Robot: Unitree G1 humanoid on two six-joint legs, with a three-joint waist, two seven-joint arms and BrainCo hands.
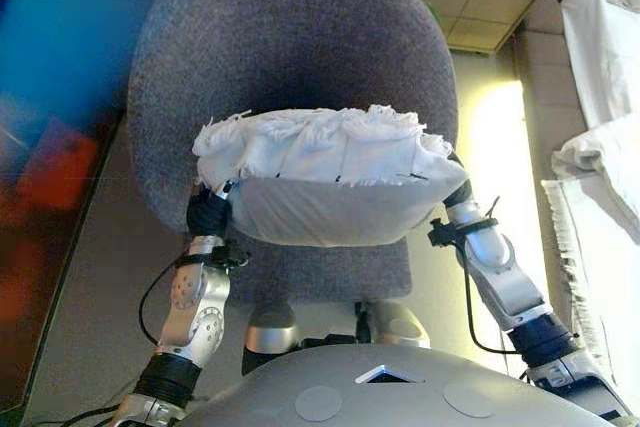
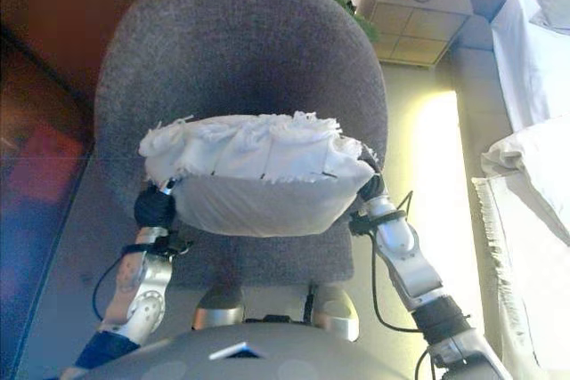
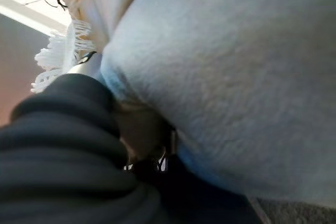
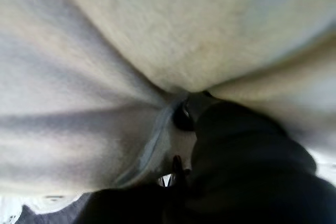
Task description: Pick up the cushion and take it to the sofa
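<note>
- White fringed cushion up over the grey chair, squeezed between both hands.
- Left hand pressed into one end, right hand into the other; fingers buried in fabric, so can't tell how either sits.
- Best bet: keep even inward pressure and stay level while moving forward to set it down on the grey chair ahead.
- Soft filling, likely to slip if pressure drops.
</note>
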